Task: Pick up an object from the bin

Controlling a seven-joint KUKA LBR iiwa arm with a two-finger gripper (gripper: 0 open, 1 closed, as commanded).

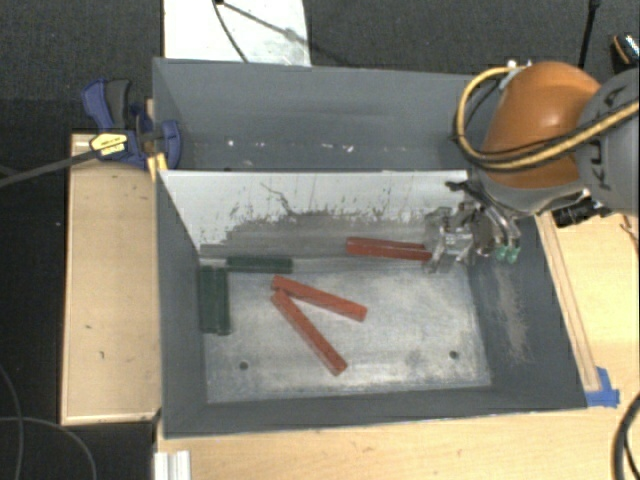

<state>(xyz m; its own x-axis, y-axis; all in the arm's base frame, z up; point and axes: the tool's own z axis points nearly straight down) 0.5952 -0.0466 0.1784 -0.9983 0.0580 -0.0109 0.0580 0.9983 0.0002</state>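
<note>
Red flat bar (pixel 386 250) lies along the bin's (pixel 300 118) back wall, with my gripper (pixel 452 244) low at the bin's back right corner by its end; open or closed, I cannot tell.

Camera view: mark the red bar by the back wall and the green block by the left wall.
Flat red bar at back wall (pixel 388 251): camera view, its middle.
Dark green block at left wall (pixel 213 301): camera view, top face centre.
</note>
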